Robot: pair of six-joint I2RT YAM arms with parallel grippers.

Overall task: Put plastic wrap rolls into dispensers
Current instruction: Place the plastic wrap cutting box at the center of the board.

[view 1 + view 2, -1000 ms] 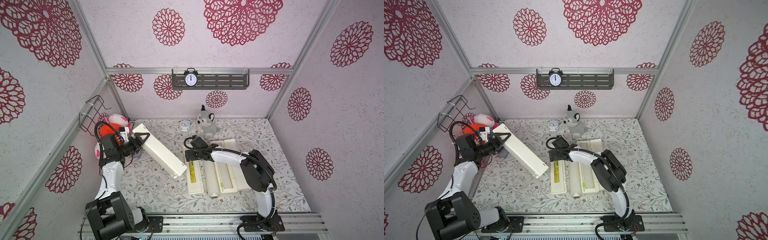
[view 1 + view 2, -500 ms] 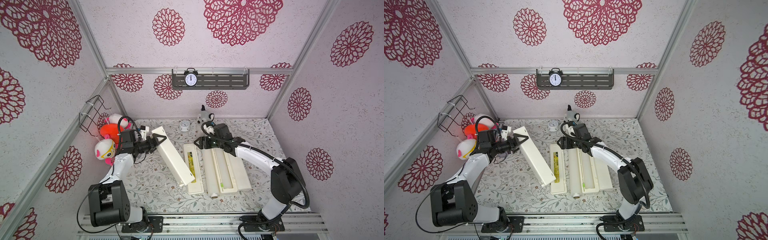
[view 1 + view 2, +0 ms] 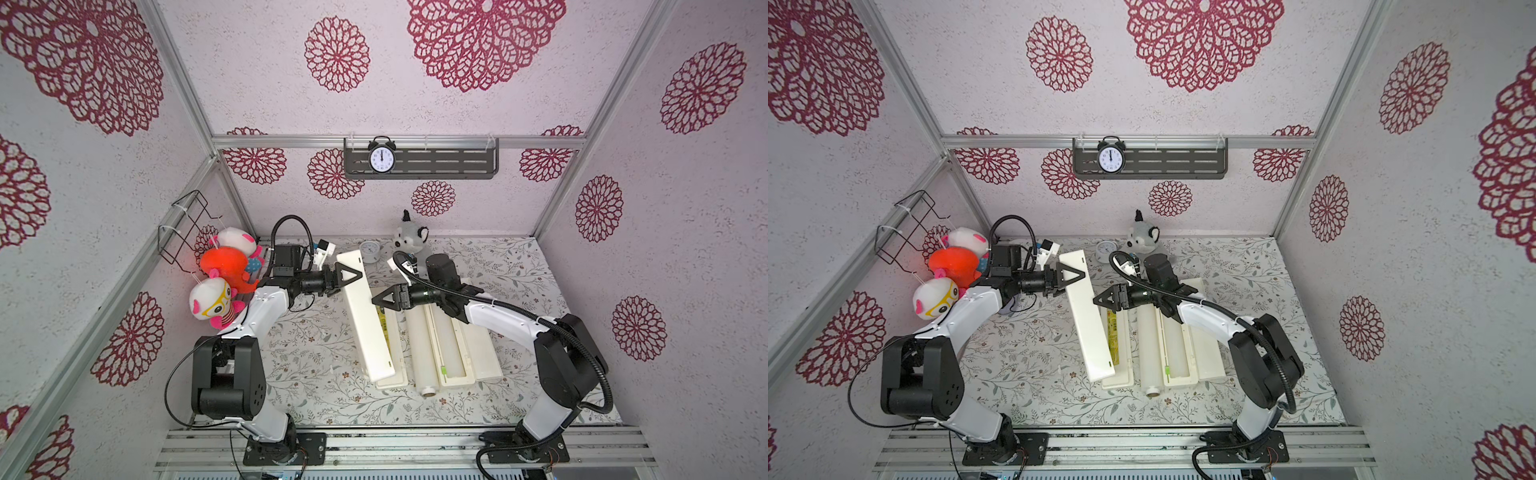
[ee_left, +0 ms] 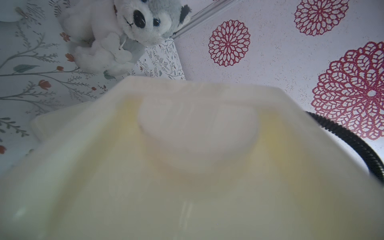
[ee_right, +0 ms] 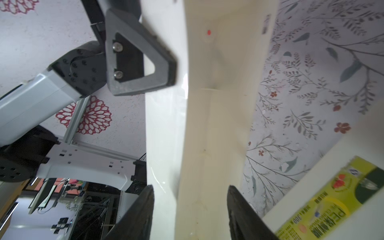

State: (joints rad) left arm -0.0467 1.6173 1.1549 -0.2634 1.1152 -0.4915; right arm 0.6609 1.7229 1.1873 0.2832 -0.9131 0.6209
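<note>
- Left gripper (image 3: 353, 275) is clamped on the far end of the lifted box (image 3: 368, 328), holding it tilted over the label side of the open box (image 3: 488, 357), likely for a two-handed hold.
- Right gripper (image 3: 376, 300) is at the lifted box's right edge, fingers (image 5: 137, 218) apart. Cannot tell if they press.
- Roll (image 3: 420, 349) lies lengthwise beside the open box with its near end poking out. Not seated.
- Second roll not visible; the left wrist view is blurred cream.

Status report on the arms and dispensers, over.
Left gripper shut on raised dispenser. Right gripper at its right edge, grip unclear. Roll lies along open dispenser below. Nothing blocking seen.
</note>
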